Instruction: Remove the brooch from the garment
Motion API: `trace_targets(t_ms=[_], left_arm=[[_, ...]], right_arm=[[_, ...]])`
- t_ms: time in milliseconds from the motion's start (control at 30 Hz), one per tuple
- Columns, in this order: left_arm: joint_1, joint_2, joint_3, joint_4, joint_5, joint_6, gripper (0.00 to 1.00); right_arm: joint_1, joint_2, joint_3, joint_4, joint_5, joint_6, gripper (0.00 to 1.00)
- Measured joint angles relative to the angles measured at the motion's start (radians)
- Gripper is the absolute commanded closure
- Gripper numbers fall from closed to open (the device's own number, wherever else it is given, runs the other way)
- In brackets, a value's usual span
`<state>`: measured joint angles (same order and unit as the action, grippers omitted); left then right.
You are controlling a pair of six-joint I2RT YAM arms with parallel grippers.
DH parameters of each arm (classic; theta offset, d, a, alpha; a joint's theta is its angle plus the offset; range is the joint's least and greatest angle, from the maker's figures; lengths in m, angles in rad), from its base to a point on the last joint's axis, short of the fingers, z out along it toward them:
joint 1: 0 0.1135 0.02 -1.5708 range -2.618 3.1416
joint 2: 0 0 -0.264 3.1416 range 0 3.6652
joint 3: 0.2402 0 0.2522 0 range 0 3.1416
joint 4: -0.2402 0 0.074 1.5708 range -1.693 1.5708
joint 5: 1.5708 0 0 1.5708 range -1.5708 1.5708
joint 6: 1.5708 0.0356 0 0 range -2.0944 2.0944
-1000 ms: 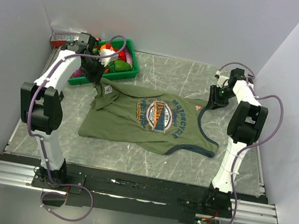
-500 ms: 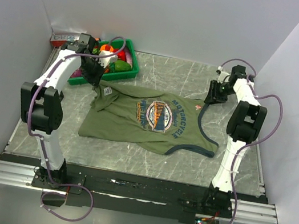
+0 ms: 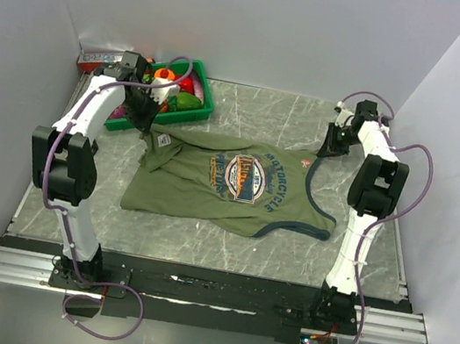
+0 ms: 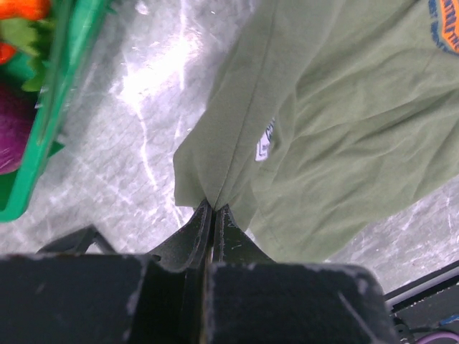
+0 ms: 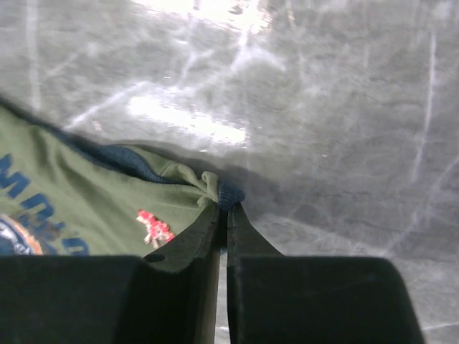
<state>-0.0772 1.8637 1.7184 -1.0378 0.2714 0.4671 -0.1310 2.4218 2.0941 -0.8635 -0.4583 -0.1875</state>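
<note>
widest open lane i can see is the bare table (image 3: 226, 244), between the arm bases and the near hem of the garment (image 3: 199, 198). the far right corner past the right gripper (image 5: 224, 208) is bare stone too, but the right wall (image 3: 453, 194) crowds it. far left is tight: the green bin (image 3: 207, 102) of toys sits just beside the shirt corner that the left gripper (image 4: 214, 212) pinches. the brooch (image 5: 154, 228) lies uncovered just beside the right gripper's tips.
</note>
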Motion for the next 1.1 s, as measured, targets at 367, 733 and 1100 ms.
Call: trace_targets(t_ms=[367, 733, 1100], left_arm=[[-0.001, -0.013, 0.489, -0.027, -0.08, -0.018, 0.99], [-0.004, -0.484, 0.288, 0.367, -0.25, -0.019, 0.99], [-0.005, -0.776, 0.303, 0.41, -0.172, -0.016, 0.96]], right_arm=[[-0.045, -0.692, -0.369, 0.294, -0.136, -0.068, 1.0], [-0.053, -1.255, -0.404, 0.341, -0.064, -0.119, 1.0], [-0.072, -1.553, -0.402, 0.201, 0.087, -0.094, 1.0]])
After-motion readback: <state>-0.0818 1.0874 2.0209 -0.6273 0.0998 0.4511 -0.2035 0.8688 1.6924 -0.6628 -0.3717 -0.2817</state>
